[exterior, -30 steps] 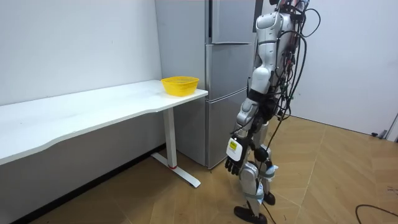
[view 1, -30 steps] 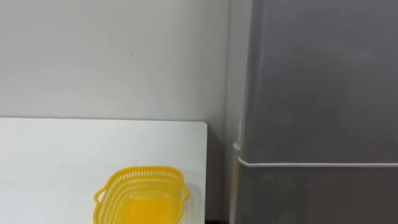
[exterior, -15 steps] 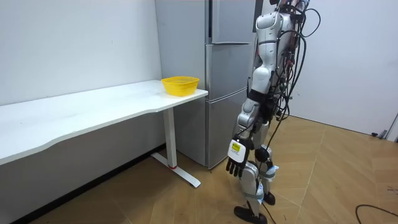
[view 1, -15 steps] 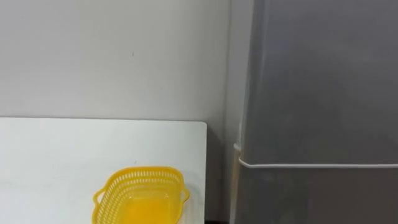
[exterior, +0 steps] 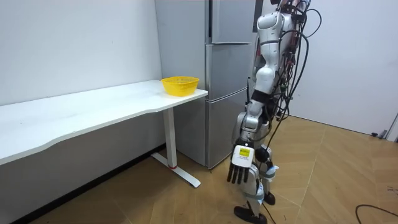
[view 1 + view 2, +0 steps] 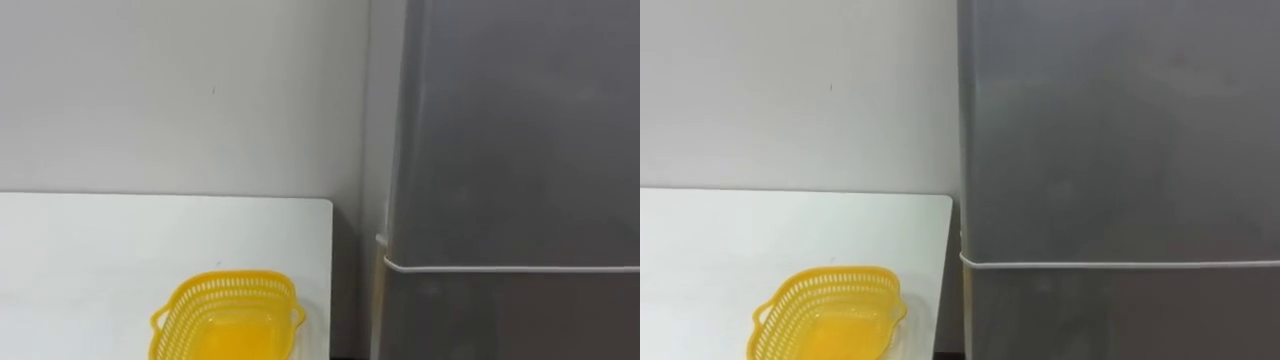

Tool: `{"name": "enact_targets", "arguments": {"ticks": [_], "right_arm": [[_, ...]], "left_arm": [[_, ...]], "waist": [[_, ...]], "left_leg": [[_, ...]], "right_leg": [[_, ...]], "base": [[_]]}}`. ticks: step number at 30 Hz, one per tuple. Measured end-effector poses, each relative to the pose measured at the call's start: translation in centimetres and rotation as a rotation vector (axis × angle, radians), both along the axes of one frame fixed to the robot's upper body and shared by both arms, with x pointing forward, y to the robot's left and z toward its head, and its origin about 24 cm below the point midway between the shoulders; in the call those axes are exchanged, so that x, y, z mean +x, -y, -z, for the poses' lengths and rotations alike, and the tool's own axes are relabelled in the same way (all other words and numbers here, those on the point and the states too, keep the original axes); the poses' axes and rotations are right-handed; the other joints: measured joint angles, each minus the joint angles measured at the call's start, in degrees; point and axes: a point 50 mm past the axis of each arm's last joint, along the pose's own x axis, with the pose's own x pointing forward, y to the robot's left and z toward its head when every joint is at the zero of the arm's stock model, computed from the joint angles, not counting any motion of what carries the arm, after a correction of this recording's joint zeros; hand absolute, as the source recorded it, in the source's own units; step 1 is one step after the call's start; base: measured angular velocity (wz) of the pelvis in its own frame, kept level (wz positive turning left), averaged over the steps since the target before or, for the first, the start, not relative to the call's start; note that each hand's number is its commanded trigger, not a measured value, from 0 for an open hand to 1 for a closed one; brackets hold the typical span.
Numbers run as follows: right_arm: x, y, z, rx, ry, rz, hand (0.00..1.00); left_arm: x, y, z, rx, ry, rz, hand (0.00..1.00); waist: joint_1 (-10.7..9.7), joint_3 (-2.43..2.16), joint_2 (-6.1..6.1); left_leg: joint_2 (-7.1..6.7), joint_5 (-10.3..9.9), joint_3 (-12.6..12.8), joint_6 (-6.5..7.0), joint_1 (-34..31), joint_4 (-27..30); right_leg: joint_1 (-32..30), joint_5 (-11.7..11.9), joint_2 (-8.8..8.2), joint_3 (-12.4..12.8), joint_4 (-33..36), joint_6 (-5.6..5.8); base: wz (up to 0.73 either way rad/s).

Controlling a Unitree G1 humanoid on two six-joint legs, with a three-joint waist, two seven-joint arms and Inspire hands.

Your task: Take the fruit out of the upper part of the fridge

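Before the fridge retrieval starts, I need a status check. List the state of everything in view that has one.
fridge: doors shut.
yellow basket: upright, empty, on the table at its end beside the fridge.
left hand: open, holding nothing, hanging low by the leg.

The fridge (image 6: 510,150) runs off the top, right and bottom edges and seems shut, so its inside is hidden. The bottom edge cuts the yellow basket (image 6: 228,300) and the bench (image 6: 90,250).

Matt grey metal fridge (image 6: 500,150), glossy yellow plastic basket (image 6: 228,315), smooth white table (image 6: 100,250).
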Motion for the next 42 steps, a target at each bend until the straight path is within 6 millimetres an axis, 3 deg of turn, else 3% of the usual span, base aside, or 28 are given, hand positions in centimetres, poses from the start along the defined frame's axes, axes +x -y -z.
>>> {"name": "enact_targets", "arguments": {"ticks": [2, 6, 11, 19, 23, 27, 30, 32, 36, 42], "right_arm": [[0.0, 0.1, 0.0, -0.011, 0.002, -0.002, 0.00], [0.5, 0.4, -0.2, -0.050, 0.021, 0.009, 0.00], [1.3, 1.2, -0.6, -0.096, 0.085, 0.014, 0.00], [-0.7, 1.6, -0.8, -0.154, 0.066, 0.027, 0.00], [-0.6, 1.6, -0.8, -0.168, 0.062, -0.022, 0.00], [-0.7, 1.4, -0.8, -0.163, 0.070, -0.037, 0.00], [-1.1, 1.3, -0.7, -0.161, 0.048, -0.056, 0.00], [-1.5, 1.3, -0.7, -0.159, 0.033, -0.075, 0.00], [-2.0, 1.2, -0.6, -0.144, 0.007, -0.087, 0.00], [-1.7, 1.1, -0.5, -0.118, 0.003, -0.107, 0.00]], "left_arm": [[1.8, -1.2, -0.5, 0.071, 0.104, -0.156, 0.00], [5.8, -3.4, -2.4, 0.228, 0.297, -0.288, 0.00], [11.2, -6.3, -7.2, 0.479, 0.580, -0.361, 0.00], [13.7, -8.6, -13.7, 0.753, 0.821, -0.529, 0.00], [14.7, -8.7, -17.6, 0.853, 0.984, -0.557, 0.00], [15.8, -8.3, -21.3, 0.952, 1.136, -0.478, 0.00], [16.8, -7.4, -25.8, 1.015, 1.346, -0.432, 0.00], [16.9, -6.7, -28.8, 1.036, 1.515, -0.375, 0.00], [17.4, -5.9, -30.9, 1.016, 1.648, -0.291, 0.00], [19.3, -3.8, -32.7, 0.902, 1.820, -0.123, 0.00]], "waist": [[0.18, 0.02, 0.03], [0.23, -0.24, 0.62], [0.89, -0.45, 0.92], [3.40, -0.71, 1.44], [3.29, -0.65, 1.78], [2.99, -0.60, 1.95], [2.81, -0.46, 2.01], [1.54, -0.06, 2.20], [-0.39, 0.24, 2.65], [-1.83, 0.03, 2.58]], "left_leg": [[-0.01, 0.00, 0.08, 0.00, 0.45, -0.03], [0.00, 0.00, 0.12, 0.00, 0.53, -0.34], [-0.09, 0.01, 0.09, 0.02, 0.49, -0.77], [-0.21, 0.01, -0.01, 0.02, 1.26, -0.88], [-0.24, 0.01, 0.00, 0.02, 1.50, -1.10], [-0.24, 0.01, -0.14, 0.03, 1.52, -1.32], [-0.21, 0.01, -0.15, 0.03, 0.97, -1.17], [-0.30, 0.03, -0.55, 0.10, 0.92, -1.15], [-0.44, 0.06, -1.33, 0.18, 0.58, -0.87], [-0.46, 0.11, -1.23, 0.22, 0.15, -0.64]], "right_leg": [[0.37, -0.08, -0.03, 0.01, -0.03, 0.08], [0.21, -0.05, 0.18, 0.07, 0.16, 0.08], [0.04, 0.17, 0.29, -0.11, 0.27, 0.14], [0.37, 0.20, 0.17, -0.14, 0.13, 0.19], [0.45, 0.20, 0.17, 0.16, 0.13, 0.20], [0.75, 0.20, 0.20, -0.09, 0.10, 0.20], [0.46, 0.22, 0.25, 0.29, 0.23, 0.22], [0.54, 0.23, 0.17, 0.00, 0.42, 0.23], [0.41, 0.20, 0.12, -0.42, 0.32, 0.28], [-0.09, 0.20, 0.10, -0.24, 0.20, 0.28]], "base": [[0.00], [0.00], [-0.01], [-0.02], [-0.01], [0.02], [0.00], [0.08], [0.09], [-0.01]]}}
